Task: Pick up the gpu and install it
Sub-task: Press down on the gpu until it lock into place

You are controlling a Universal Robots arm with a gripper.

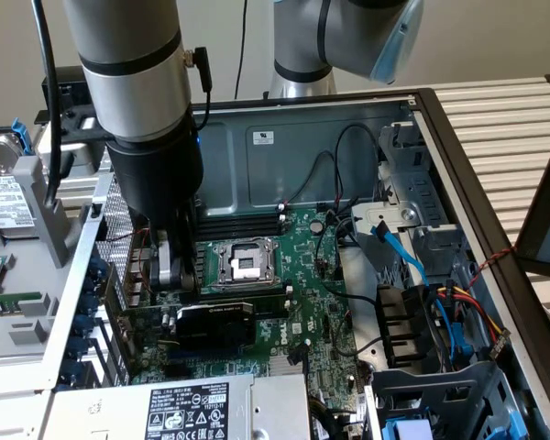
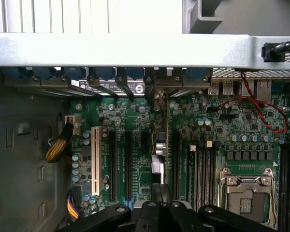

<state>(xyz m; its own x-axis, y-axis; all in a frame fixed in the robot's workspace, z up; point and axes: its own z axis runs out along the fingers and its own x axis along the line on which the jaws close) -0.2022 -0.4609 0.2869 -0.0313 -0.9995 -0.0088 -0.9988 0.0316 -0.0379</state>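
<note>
I had the hand [image 1: 171, 266] closed above the large green motherboard [image 1: 312, 302] inside the open grey metal computer case [image 1: 284, 137]. The small gpu [image 1: 215, 323], with its black plastic shroud and green board edge, stood on edge on the motherboard directly beneath the fingers, its long axis running across the exterior view. From the wrist I saw its thin top edge [image 2: 158, 145] running straight away from the fingertips, between the black slots. I could not tell whether the fingers actually pinched it.
</note>
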